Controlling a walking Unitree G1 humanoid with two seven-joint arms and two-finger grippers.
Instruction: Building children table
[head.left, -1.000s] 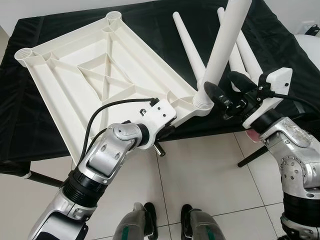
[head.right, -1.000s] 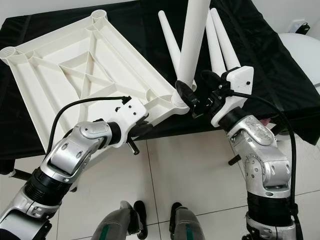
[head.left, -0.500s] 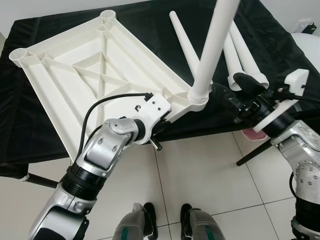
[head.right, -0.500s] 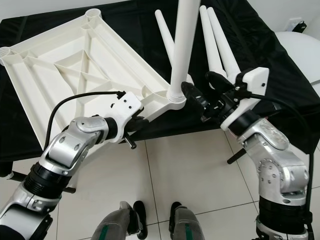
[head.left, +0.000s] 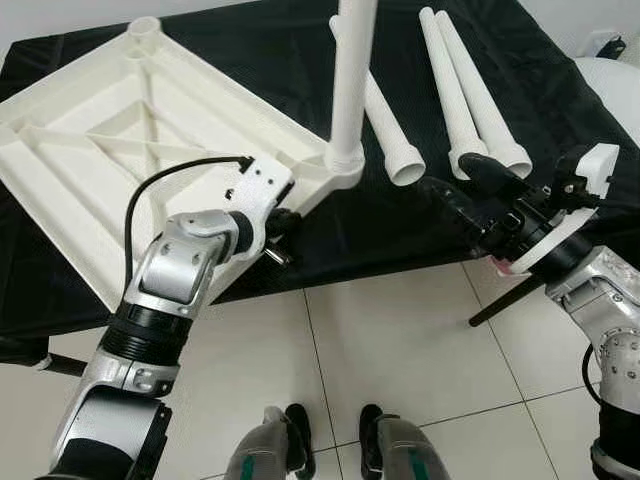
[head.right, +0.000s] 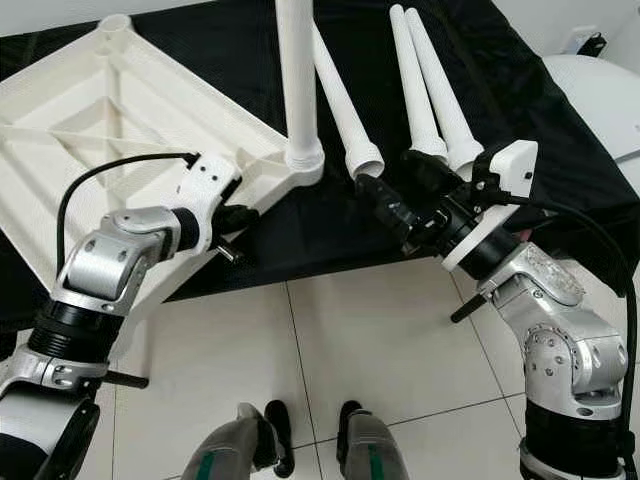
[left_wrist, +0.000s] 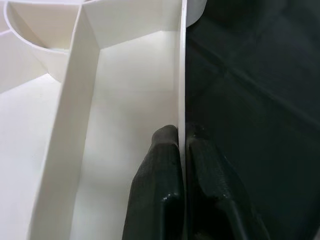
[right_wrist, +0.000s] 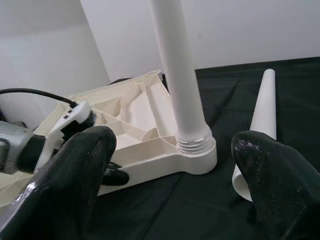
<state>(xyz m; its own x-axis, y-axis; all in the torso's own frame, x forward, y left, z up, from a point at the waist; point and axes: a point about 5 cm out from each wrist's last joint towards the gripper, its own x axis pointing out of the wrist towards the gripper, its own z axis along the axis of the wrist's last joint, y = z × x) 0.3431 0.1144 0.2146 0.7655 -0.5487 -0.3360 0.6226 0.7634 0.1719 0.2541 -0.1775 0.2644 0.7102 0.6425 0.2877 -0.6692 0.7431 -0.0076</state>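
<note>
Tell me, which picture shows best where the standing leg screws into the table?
The right wrist view: the standing leg meets the corner socket close up, threads visible. Both eye views show that joint smaller, from above.

Smooth white plastic tabletop (head.left: 120, 130) and legs (head.left: 455, 90), matt black cloth (head.left: 300, 40), glossy floor tiles (head.left: 400, 350)

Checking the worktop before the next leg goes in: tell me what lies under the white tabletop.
The upside-down tabletop rests on a black cloth that covers the work surface. Beside it on the cloth lie three loose legs. What the cloth covers cannot be seen.
</note>
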